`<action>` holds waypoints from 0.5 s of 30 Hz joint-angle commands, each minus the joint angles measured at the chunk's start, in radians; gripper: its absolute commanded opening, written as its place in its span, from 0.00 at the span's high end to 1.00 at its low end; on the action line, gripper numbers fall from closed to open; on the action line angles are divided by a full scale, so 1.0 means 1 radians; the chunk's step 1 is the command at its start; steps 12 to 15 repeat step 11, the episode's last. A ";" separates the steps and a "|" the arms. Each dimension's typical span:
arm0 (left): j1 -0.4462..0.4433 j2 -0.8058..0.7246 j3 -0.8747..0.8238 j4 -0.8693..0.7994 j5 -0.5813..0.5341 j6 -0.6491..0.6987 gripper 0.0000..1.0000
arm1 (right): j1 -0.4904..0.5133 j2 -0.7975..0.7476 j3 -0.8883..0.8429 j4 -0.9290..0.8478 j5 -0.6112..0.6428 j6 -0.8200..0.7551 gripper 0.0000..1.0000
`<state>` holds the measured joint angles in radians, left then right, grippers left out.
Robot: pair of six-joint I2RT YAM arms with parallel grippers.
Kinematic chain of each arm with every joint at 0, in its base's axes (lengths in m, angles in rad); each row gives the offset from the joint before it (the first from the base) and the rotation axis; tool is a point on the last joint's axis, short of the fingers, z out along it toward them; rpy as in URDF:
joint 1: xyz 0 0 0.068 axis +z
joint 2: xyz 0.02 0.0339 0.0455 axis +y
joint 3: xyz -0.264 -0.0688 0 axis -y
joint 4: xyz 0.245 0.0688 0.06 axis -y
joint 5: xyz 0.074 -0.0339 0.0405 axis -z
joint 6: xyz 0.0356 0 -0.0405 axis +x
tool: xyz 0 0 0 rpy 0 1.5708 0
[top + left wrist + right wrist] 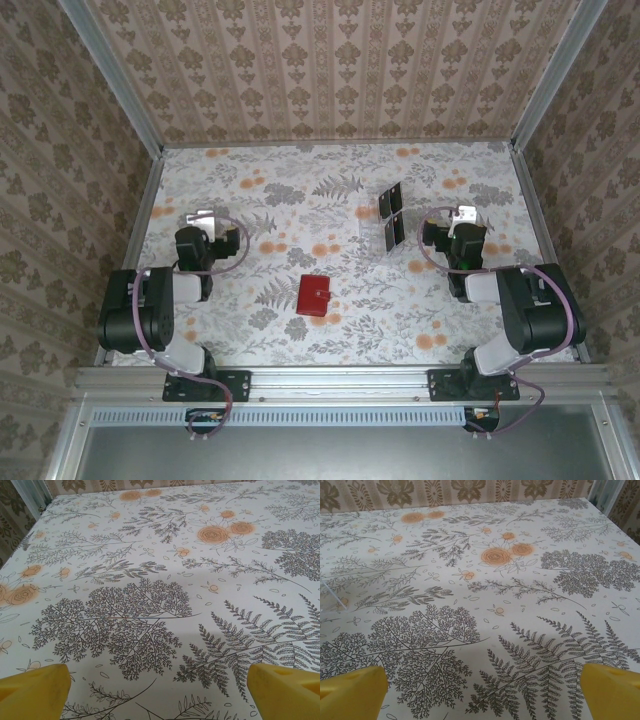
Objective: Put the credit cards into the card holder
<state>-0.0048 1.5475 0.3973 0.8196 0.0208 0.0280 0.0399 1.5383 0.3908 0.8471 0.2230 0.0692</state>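
Red and folded shut, the card holder point(314, 296) lies flat near the middle of the floral-patterned worktop point(250, 180), between the two arms and a little nearer their bases than either claw. The credit cards point(393, 230), thin and dark, stand propped in a clear rack point(386, 246) farther back and to the right of the card holder, well apart from it. Dark faces show one behind the other, but the exact number of cards cannot be told. The left claw point(204, 217) sits over the left part of the worktop, well apart from both the card holder and the rack. Its jaws are spread wide with nothing between them. From the left wrist its yellow fingers point(32, 690) sit at the bottom corners, with bare patterned cloth across the gap. The right claw point(466, 214) is near the rack, on its right side and not touching it, and it too gapes wide and empty. The right wrist view shows its yellow fingers point(350, 692) far apart over fern and flower print.
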 commanded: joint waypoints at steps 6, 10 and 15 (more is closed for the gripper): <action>0.005 0.001 0.020 0.031 0.016 0.029 0.00 | -0.009 0.004 0.030 -0.002 -0.057 -0.013 0.00; 0.003 0.002 0.018 0.033 0.017 0.027 0.00 | -0.011 -0.009 0.007 0.025 -0.064 -0.016 0.00; 0.004 0.001 0.018 0.033 0.016 0.027 0.00 | -0.010 -0.009 0.007 0.027 -0.064 -0.016 0.00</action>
